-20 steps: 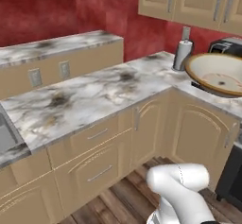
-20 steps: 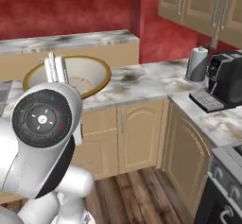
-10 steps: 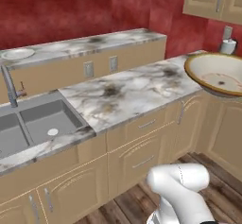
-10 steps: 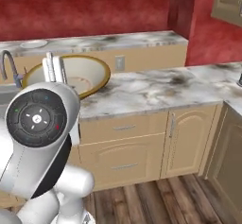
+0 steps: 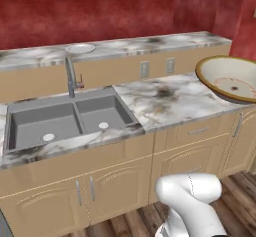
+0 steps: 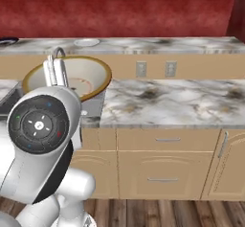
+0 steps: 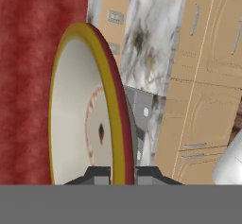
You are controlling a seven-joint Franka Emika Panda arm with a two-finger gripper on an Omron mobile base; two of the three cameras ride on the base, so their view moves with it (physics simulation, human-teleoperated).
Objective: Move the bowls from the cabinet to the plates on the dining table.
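My gripper [image 7: 124,173] is shut on the yellow-tan rim of the wide shallow bowl [image 7: 80,109], one dark fingertip on each side of the rim. The bowl [image 5: 230,78] is cream inside and hangs in the air above the counter's right end. From the right base view, the bowl [image 6: 72,77] sits behind my gripper [image 6: 55,72]. The dining table [image 5: 150,43] is the raised marble counter along the red wall. A white plate [image 5: 80,47] lies on it, with a dark plate [image 6: 7,40] at the far left. The cabinet is out of view.
A grey double sink [image 5: 60,118] with a faucet [image 5: 70,76] is set in the lower marble counter [image 5: 170,98]. Beige drawers and doors [image 6: 162,164] run below it. Two wall outlets [image 6: 155,69] are in the raised counter's side panel. The floor [image 6: 158,214] is wood.
The whole picture has shifted, so the cameras have swung with the base. The corner counter and appliances have left view, and the full sink, faucet and white plate have come in. The bowl stays gripped.
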